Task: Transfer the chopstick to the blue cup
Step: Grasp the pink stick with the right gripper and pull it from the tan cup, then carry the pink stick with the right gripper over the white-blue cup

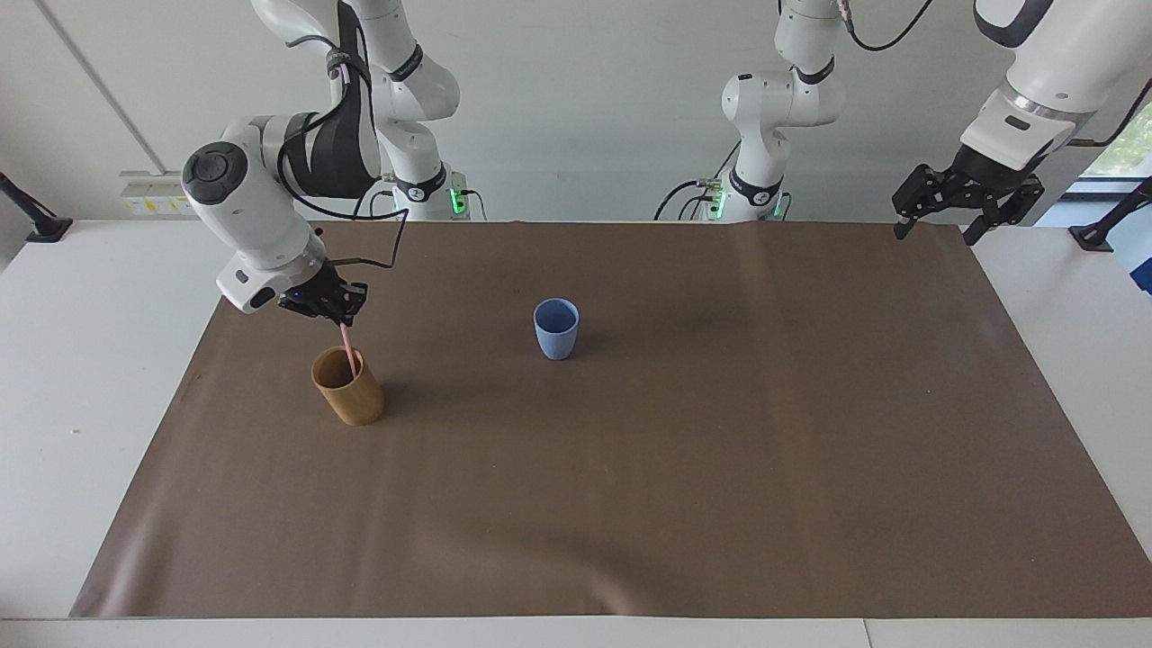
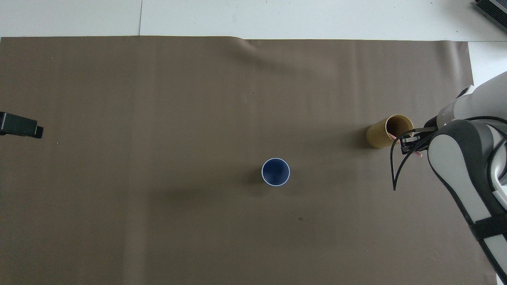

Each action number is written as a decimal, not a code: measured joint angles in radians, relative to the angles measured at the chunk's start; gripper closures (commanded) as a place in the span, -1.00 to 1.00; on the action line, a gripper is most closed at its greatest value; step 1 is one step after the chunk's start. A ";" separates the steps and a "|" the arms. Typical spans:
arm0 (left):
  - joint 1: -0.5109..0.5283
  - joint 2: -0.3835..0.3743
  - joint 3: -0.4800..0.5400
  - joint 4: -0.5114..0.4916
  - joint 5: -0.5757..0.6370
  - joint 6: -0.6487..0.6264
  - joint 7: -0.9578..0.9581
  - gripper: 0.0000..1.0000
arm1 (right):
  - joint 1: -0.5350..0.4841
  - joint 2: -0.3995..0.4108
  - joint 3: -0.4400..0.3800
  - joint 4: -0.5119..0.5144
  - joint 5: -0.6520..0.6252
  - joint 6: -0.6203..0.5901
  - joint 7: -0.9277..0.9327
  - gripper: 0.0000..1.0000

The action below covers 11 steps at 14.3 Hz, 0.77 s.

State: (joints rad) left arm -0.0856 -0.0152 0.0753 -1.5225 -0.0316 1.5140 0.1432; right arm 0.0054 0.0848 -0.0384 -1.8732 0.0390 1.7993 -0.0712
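the thin pale pink chopstick (image 1: 346,343) stands tilted in the tan-brown cylindrical cup (image 1: 349,389), upper end clamped in the closed right hand (image 1: 340,314) directly over that cup. the cup sits on the brown mat (image 1: 630,504) near the right arm's end of the counter (image 1: 72,378). the small matte light-blue cup (image 1: 556,328) stands upright mid-mat, well apart. the left hand (image 1: 940,225) waits with fingers spread, raised over the mat's edge at the left arm's end.

Table (image 1: 54,378): white, carries brown mat (image 1: 684,486).
Mat: carries blue cup (image 1: 556,329) and tan cup (image 1: 349,389), well apart.
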 measured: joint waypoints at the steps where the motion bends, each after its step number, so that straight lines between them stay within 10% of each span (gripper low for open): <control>1: 0.000 -0.001 0.000 -0.001 0.000 0.000 0.000 -1.00 | 0.000 0.000 0.000 0.017 0.001 -0.021 0.004 1.00; 11: 0.000 -0.002 0.001 -0.001 0.001 0.000 0.000 -1.00 | 0.002 -0.155 -0.001 0.160 0.000 -0.292 0.076 1.00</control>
State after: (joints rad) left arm -0.0854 -0.0168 0.0763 -1.5240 -0.0311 1.5140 0.1432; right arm 0.0070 -0.0704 -0.0391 -1.7136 0.0392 1.5070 0.0047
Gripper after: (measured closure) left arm 0.000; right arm 0.912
